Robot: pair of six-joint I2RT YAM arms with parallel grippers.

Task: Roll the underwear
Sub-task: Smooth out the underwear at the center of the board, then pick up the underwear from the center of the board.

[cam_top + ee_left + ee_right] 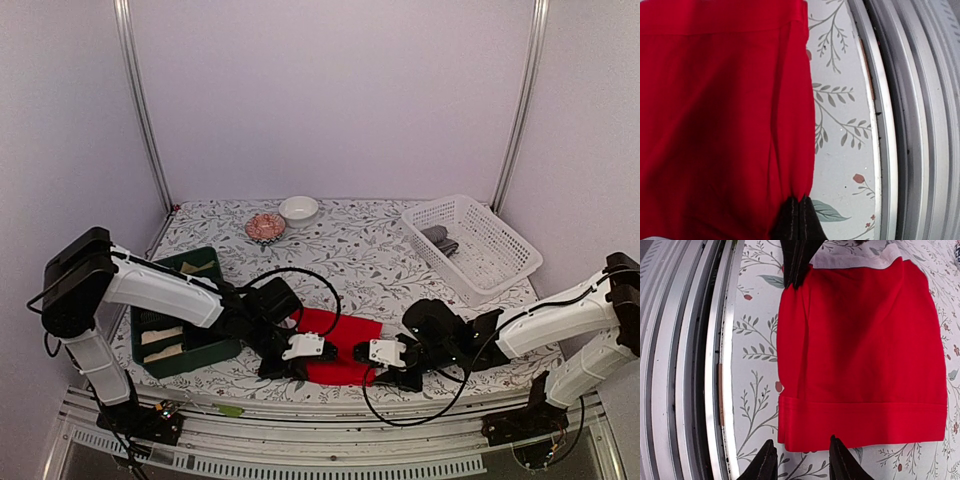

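A bright red underwear (342,332) lies flat on the floral table between both arms, near the front edge. In the left wrist view the red underwear (725,125) fills the left side, and my left gripper (800,220) is shut on its edge, the cloth puckering at the fingertips. The right wrist view shows the red underwear (860,355) with its folded band nearest my right gripper (801,460), which is open, its fingers straddling the band's near corner. The left gripper (303,368) and right gripper (378,372) sit at opposite ends of the cloth.
A green bin (215,262) at the left holds cream rolls (160,335). A white basket (500,270) at the back right holds a grey piece (440,240). A white bowl (299,208) and a pink bowl (265,226) stand at the back. The metal front rail (695,365) runs close by.
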